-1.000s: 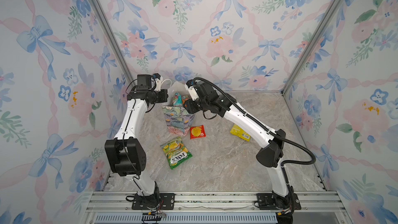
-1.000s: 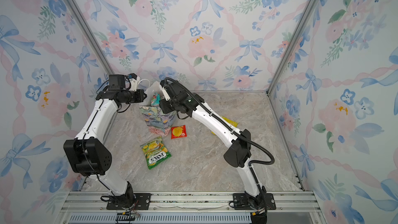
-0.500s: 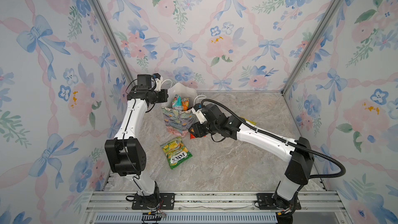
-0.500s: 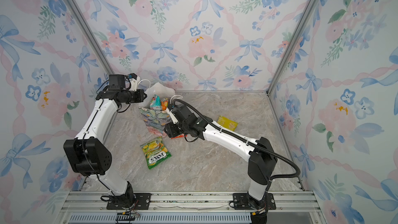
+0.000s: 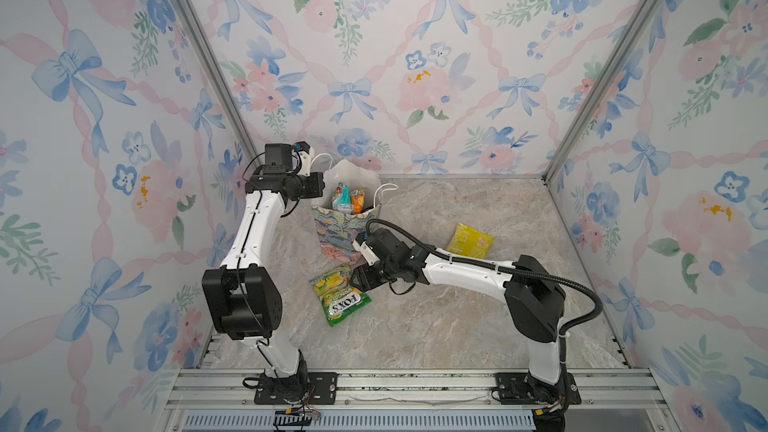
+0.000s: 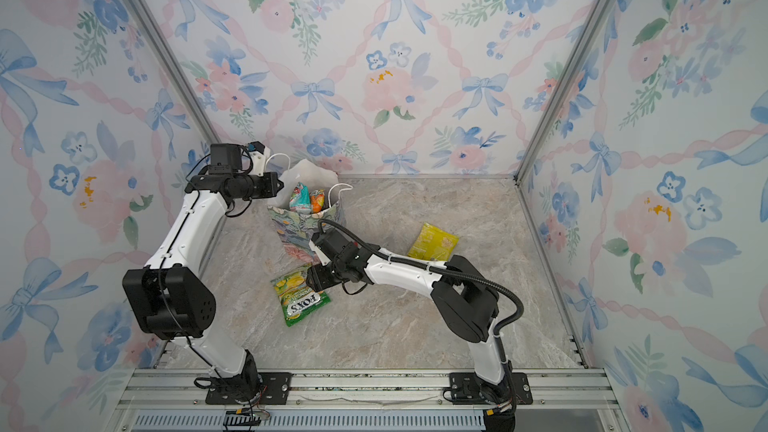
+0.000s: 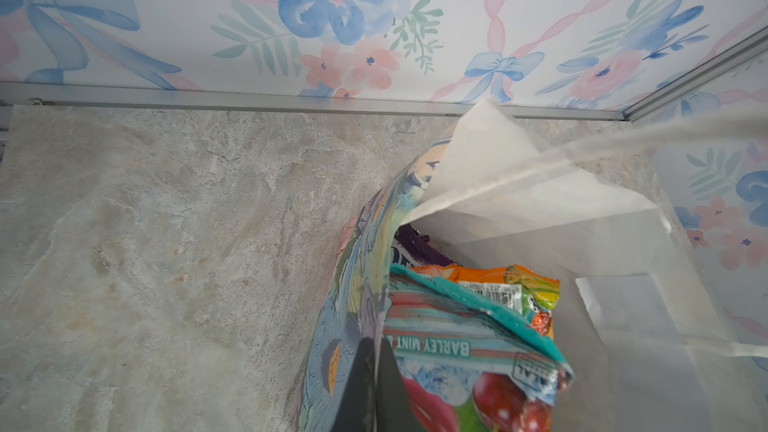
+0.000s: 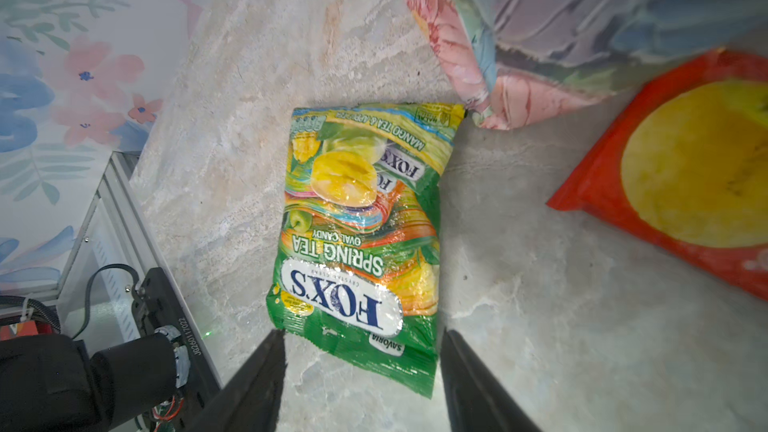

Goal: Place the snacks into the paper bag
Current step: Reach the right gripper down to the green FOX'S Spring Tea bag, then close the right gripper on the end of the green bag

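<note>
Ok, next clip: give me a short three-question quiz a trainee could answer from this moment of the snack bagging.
1. True or false: the left hand is shut on the rim of the paper bag.
2. What colour packet is the open right hand lined up over?
3. How many packets lie outside the bag?

Key:
1. True.
2. The green packet.
3. Three: the green packet, the yellow packet and the red packet.

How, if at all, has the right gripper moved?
Yes. The right gripper moved from above the paper bag toward the front rail, to the green packet.
</note>
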